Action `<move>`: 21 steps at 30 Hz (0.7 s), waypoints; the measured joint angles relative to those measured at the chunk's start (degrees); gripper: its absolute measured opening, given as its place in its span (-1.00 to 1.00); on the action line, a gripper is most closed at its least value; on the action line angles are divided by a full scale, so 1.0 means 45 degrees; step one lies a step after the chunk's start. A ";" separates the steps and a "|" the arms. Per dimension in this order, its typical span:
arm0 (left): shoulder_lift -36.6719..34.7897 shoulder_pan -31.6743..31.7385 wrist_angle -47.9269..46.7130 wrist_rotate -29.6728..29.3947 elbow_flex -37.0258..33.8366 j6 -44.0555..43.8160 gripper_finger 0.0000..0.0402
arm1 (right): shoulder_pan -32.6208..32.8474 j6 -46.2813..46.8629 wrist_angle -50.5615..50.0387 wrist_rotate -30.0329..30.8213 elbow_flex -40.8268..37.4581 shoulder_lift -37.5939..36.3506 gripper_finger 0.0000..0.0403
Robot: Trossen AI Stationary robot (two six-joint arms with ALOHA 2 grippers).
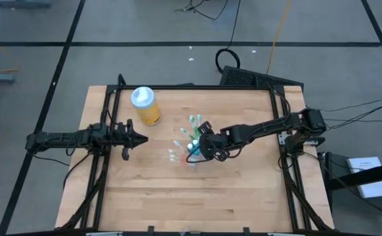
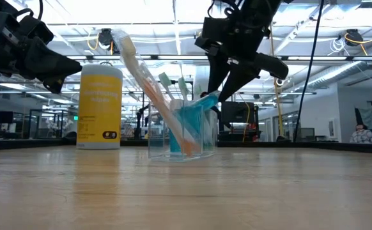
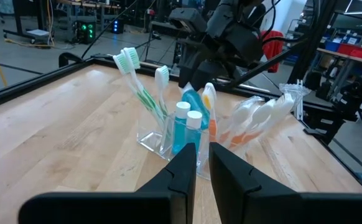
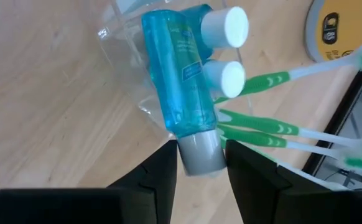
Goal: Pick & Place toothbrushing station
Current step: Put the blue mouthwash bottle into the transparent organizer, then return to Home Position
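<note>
Right now we have the right pincer (image 1: pixel 204 145) poised directly over the clear cup (image 2: pixel 181 137), its fingers part-spread on either side of the grey cap of a teal tube (image 4: pixel 182 87) whose other end already sits in the cup. Whether the pads press that cap or merely flank it, we cannot tell. To finish this well, we should let the tube sink fully beside the two white-capped tubes (image 3: pixel 188 127), spread the fingers just enough to clear the cap, then rise straight up so we do not snag the green toothbrushes (image 3: pixel 139 81) leaning out of the cup or tip the light cup. The orange and white toothbrushes (image 2: pixel 163 96) lean out of the cup the other way. The left pincer (image 1: pixel 133 138) waits well to the side of the cup, fingers pressed nearly together.

The cup stands on a pale wooden desk (image 1: pixel 243 196); a yellow bottle (image 1: pixel 145 105) stands near it. Beyond the cup, a workshop with ceiling lights and racks shows.
</note>
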 joint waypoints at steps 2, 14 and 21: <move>0.0000 0.0000 0.0004 0.0000 0.0000 0.0000 -0.76 | 0.0055 0.0002 0.0051 0.0020 0.0000 -0.0034 -0.36; 0.0000 0.0001 0.0000 0.0001 -0.0001 0.0000 -0.76 | 0.0480 -0.0024 0.0244 0.0058 0.0000 -0.0197 -0.35; 0.0000 0.0004 -0.0001 0.0004 -0.0001 -0.0005 -0.76 | 0.0509 0.0002 0.0331 0.0075 0.0005 -0.0292 -0.35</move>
